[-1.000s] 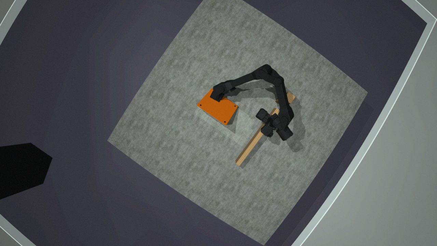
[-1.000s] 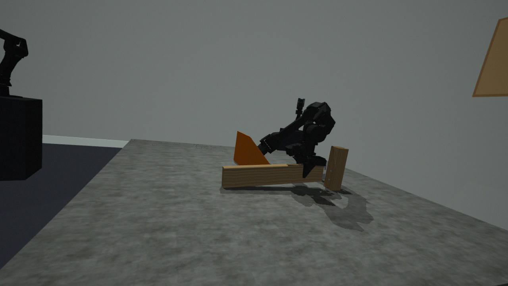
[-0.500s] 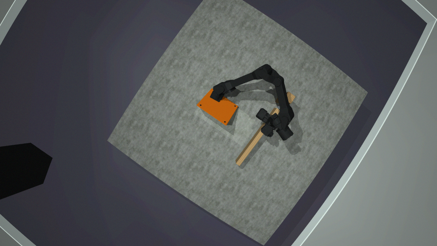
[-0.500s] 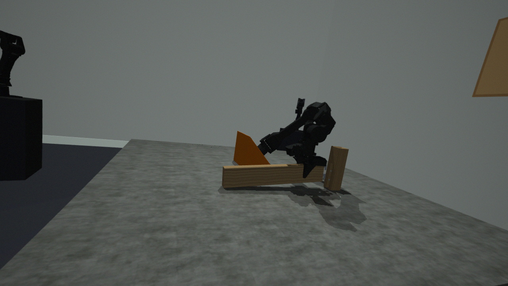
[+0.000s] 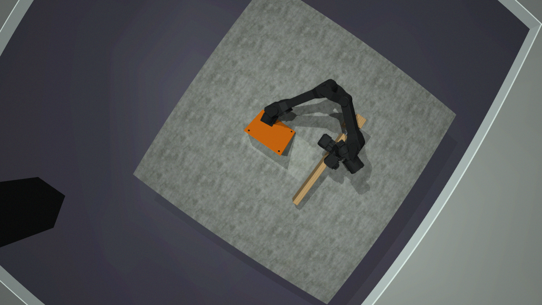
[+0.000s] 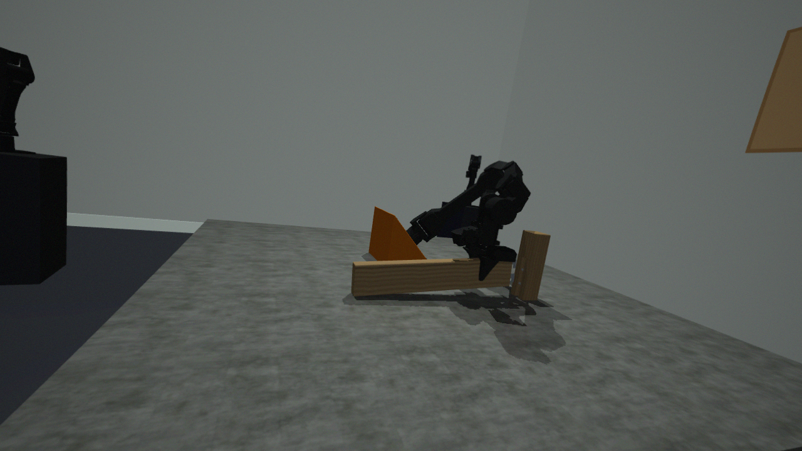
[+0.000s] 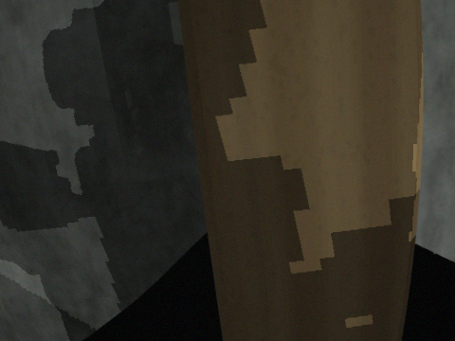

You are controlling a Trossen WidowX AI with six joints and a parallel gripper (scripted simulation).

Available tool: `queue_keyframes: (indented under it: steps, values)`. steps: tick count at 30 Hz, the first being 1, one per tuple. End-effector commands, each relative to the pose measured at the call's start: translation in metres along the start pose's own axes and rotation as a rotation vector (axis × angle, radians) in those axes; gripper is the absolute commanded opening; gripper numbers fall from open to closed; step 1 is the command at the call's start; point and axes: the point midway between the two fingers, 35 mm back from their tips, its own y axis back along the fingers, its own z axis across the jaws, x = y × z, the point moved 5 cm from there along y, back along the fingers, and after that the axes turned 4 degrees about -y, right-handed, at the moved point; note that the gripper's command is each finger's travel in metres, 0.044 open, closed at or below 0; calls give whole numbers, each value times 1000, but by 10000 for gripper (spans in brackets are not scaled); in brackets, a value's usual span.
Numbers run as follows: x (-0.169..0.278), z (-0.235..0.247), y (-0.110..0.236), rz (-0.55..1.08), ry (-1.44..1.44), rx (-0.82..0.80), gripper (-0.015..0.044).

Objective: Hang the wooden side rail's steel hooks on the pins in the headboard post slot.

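The wooden side rail (image 5: 308, 185) (image 6: 411, 275) (image 7: 317, 133) lies long across the grey table. Its left end rests on the table in the side view and its right end is raised a little, right beside the upright headboard post (image 6: 531, 264) (image 5: 360, 120). My gripper (image 6: 489, 268) (image 5: 332, 153) is shut on the rail near its post end. The wrist view shows the rail running up the middle between the dark fingers. The hooks and the pins in the post's slot are hidden by the rail end and the arm.
The arm's orange base plate (image 5: 269, 134) (image 6: 390, 240) stands left of the rail. The arm (image 5: 343, 102) arches over the post. A dark block (image 6: 31, 215) stands off the table at far left. The table edge (image 5: 451, 117) lies beyond the post.
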Motion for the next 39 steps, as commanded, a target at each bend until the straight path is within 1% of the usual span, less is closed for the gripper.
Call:
queue_keyframes:
  steps: [1,39]
  values:
    - [1,0,3,-2,-4,-10,0]
    - [6,1,3,-2,-3,-10,0]
